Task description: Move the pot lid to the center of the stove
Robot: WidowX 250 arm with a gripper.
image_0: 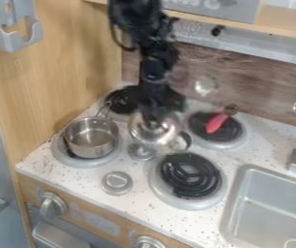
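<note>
Camera view: my pincer is at the pot lid, which lies amid the burners of the stove. Grip: cannot tell. Step, as judged: final placement. Next: confirm hold, lower level, release.

The saucepan looks like smooth, glossy metal; the pot lid has the same shiny metal finish; the gripper looks like dark plastic; the stove coils look like black plastic with a slight sheen; the sink basin is smooth, satin grey; the countertop is smooth and speckled; the side panel is matt, pale wood; the backsplash shows matt, darker wood grain.
</note>
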